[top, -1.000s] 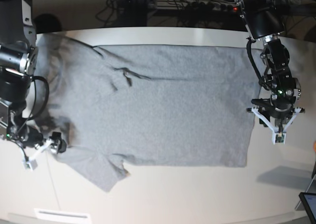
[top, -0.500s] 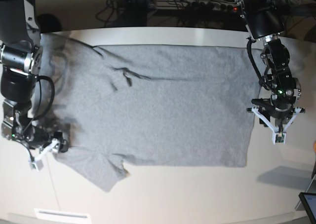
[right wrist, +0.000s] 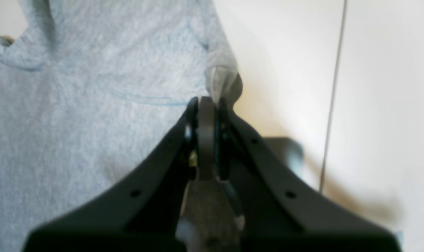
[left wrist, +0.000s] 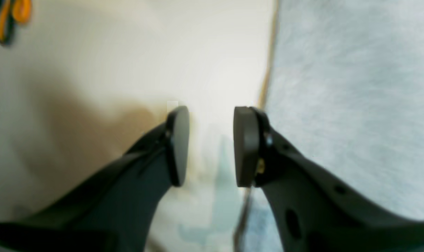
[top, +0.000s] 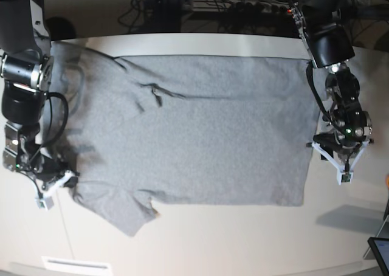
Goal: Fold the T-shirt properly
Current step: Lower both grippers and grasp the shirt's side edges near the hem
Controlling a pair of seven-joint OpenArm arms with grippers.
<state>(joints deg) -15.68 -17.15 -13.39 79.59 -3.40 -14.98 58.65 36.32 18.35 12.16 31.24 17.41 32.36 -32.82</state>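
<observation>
The grey T-shirt (top: 194,130) lies spread flat on the white table (top: 243,239), plain side up, collar end at the base view's left, hem at the right. In the right wrist view my right gripper (right wrist: 206,105) is shut, and a small fold of the T-shirt (right wrist: 221,78) is pinched at its tips. In the base view this right gripper (top: 64,177) sits at the shirt's left edge, by the near sleeve (top: 124,212). My left gripper (left wrist: 210,145) is open over bare table beside the hem (left wrist: 268,70), with nothing between its pads. In the base view the left gripper (top: 341,157) stands just right of the hem.
A tablet corner (top: 380,251) and an orange object (top: 386,179) sit at the table's right edge. Cables and a power strip (top: 261,8) lie behind the table. A white strip (top: 76,265) lies at the front left. A thin seam (right wrist: 332,94) crosses the tabletop.
My right gripper has gone from open to shut, pinching the shirt's edge by the near sleeve. My left arm has shifted slightly toward the table's front.
</observation>
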